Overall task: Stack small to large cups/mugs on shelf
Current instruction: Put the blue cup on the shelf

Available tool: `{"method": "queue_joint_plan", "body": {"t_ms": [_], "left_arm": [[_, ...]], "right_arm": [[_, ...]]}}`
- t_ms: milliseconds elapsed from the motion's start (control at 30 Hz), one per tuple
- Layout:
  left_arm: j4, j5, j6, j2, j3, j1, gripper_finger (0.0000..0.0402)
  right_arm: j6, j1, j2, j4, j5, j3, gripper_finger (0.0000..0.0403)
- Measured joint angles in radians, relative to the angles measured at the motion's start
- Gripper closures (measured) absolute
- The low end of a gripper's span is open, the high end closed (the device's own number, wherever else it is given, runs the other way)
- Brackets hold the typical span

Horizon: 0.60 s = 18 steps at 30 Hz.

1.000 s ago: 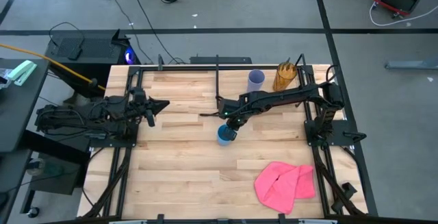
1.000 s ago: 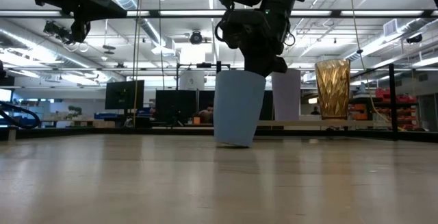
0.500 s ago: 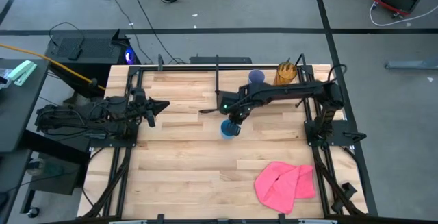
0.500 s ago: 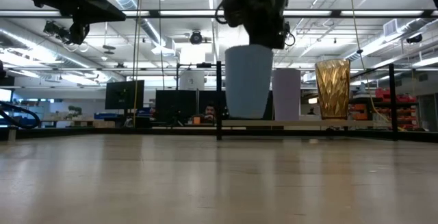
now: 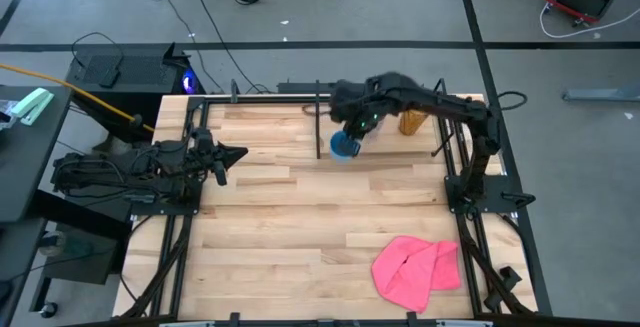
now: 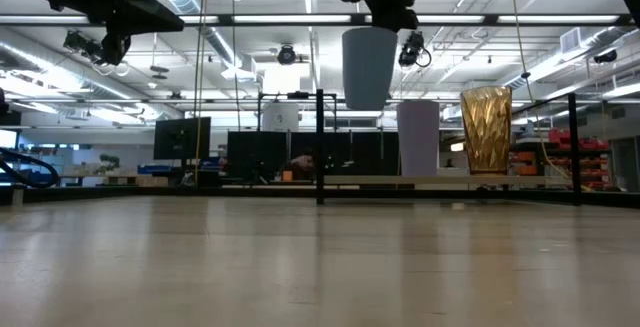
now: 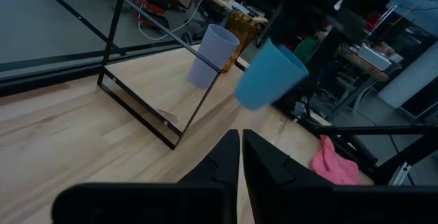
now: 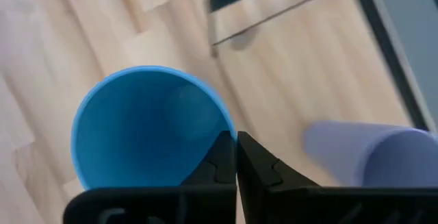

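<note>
My right gripper (image 5: 354, 131) is shut on the short bright blue cup (image 5: 345, 146) and holds it high above the wooden table (image 5: 260, 227), near the thin black divider post (image 5: 318, 117). The low view shows the blue cup (image 6: 368, 67) in the air. The pale lavender cup (image 6: 418, 137) and the amber cup (image 6: 487, 129) stand on their bases at the far right. In the high view my arm hides the lavender cup, and the amber cup (image 5: 413, 120) shows beside it. My left gripper (image 5: 236, 153) is shut and empty at the table's left side. My right gripper holds the blue cup by its rim (image 8: 228, 132), one finger inside the cup and one outside. The fingers come from above, pointing down. The cup hangs below them, mouth up, nearly upright and lifted clear of the table.
A pink cloth (image 5: 415, 267) lies at the near right of the table. Black frame rails run along the left and right edges. The lavender cup (image 8: 373, 152) stands close beside the held blue cup. Bare planks fill the middle and near left.
My right gripper has lifted the blue cup off the planks, where it stood tilted, and carried it up and toward the far edge, close to the divider post and the lavender cup. The cup now hangs nearly upright, clear of the table.
</note>
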Motion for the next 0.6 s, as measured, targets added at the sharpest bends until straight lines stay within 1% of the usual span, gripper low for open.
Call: {"method": "queue_joint_plan", "body": {"t_ms": [133, 300, 433, 600], "left_arm": [[-0.001, 0.0, 0.0, 0.0, 0.0, 0.0, 0.0385], [-0.003, -0.001, -0.004, 0.021, 0.0, 0.0, 0.0392], [-0.002, -0.026, -0.059, 0.063, 0.0, 0.0, 0.0384], [0.029, -0.054, -0.113, 0.126, 0.0, 0.0, 0.0374]], "right_arm": [[-0.042, -0.078, 0.0, -0.042, 0.0, 0.048, 0.0402], [-0.086, -0.169, 0.0, -0.039, 0.0, 0.066, 0.0402], [-0.133, -0.223, 0.0, -0.014, -0.009, 0.066, 0.0402], [-0.188, -0.275, 0.0, 0.038, -0.049, 0.066, 0.0402]]}}
